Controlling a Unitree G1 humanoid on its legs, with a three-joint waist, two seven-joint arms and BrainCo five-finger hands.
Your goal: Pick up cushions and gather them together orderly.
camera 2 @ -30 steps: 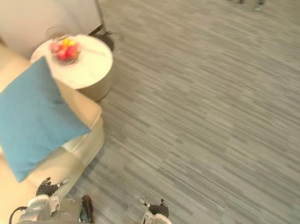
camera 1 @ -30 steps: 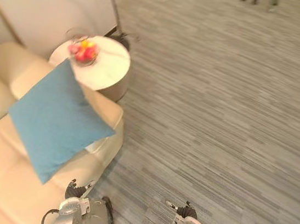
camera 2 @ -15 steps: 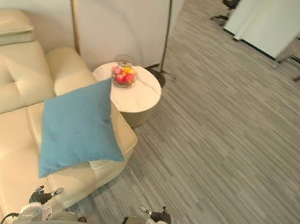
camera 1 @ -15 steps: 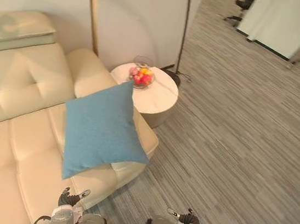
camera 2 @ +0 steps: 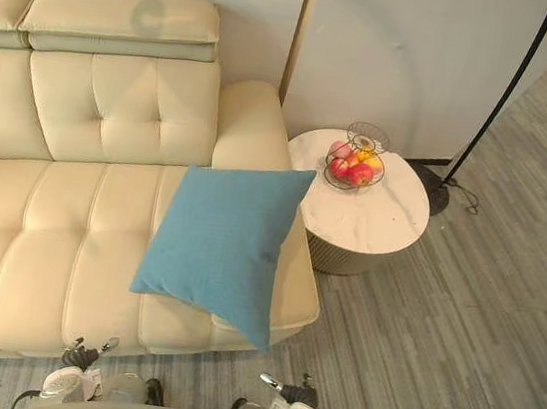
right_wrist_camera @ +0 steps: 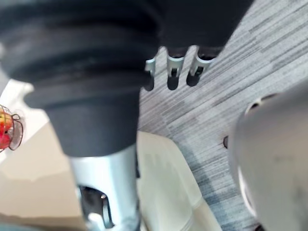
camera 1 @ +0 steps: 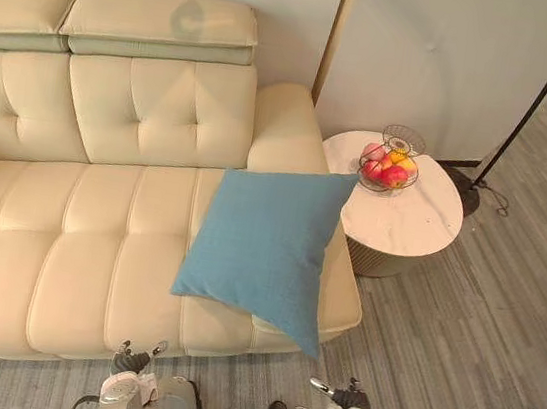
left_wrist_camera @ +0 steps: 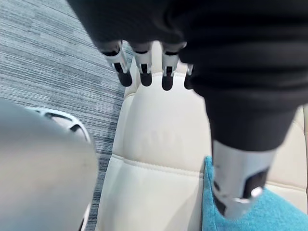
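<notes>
A cream tufted sofa (camera 1: 77, 239) runs from the left edge to the middle of the frame. Its back stands against a pale wall (camera 1: 425, 53), and a padded headrest (camera 1: 162, 20) sits along the top left. A thin wooden strip (camera 1: 334, 31) goes up the wall just right of the sofa's armrest.

The one cushion (camera 1: 263, 244) I see is blue and lies in the centre. It rests tilted on the right end of the seat. Its upper right corner reaches over the armrest, and its lower corner hangs past the seat's front edge.

Right of it stands a round white side table (camera 1: 413, 218), just beside the sofa's end. A wire basket (camera 1: 389, 169) of fruit stands on the table's far side. Whether the cushion's corner touches the table I cannot tell. A dark lamp pole (camera 1: 535, 98) slants up to the upper right corner. Grey striped carpet (camera 1: 475, 362) covers the floor on the right and along the bottom.

My left robot hand (camera 1: 132, 359) hangs at the lower edge, left of centre, in front of the sofa. My wrist camera shows its fingers (left_wrist_camera: 141, 72) straight, the thumb (left_wrist_camera: 238, 185) apart, and nothing held. Past them lie the seat and a blue cushion corner.

My right robot hand (camera 1: 344, 395) hangs at the lower edge, right of centre, over the carpet. Its fingers (right_wrist_camera: 173, 77) are also straight and empty, touching nothing.
</notes>
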